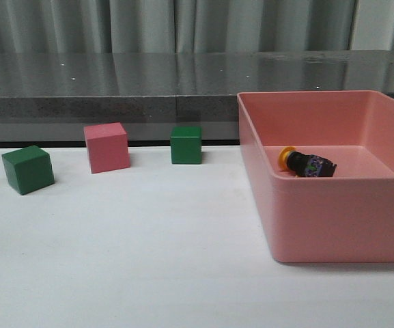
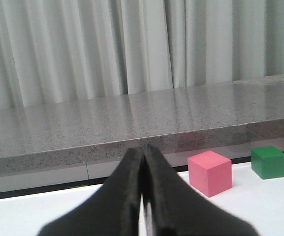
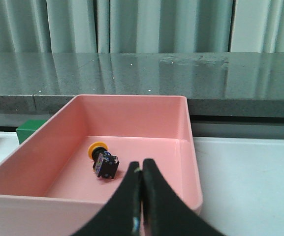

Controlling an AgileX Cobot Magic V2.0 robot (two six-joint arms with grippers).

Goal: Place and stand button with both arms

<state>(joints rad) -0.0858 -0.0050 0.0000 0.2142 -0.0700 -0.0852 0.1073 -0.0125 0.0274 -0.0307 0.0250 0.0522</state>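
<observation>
The button (image 1: 307, 164) lies on its side on the floor of the pink bin (image 1: 333, 225), yellow cap toward the left. It also shows in the right wrist view (image 3: 103, 161), a little ahead of my right gripper (image 3: 142, 167), which is shut and empty, near the bin's front wall. My left gripper (image 2: 143, 153) is shut and empty above the white table, with the pink cube (image 2: 209, 172) ahead to its right. Neither arm shows in the front view.
On the white table (image 1: 149, 260) stand a green cube (image 1: 28, 169) at far left, a pink cube (image 1: 106, 147) and a second green cube (image 1: 186, 144). A grey stone ledge (image 1: 115, 82) and curtains run along the back.
</observation>
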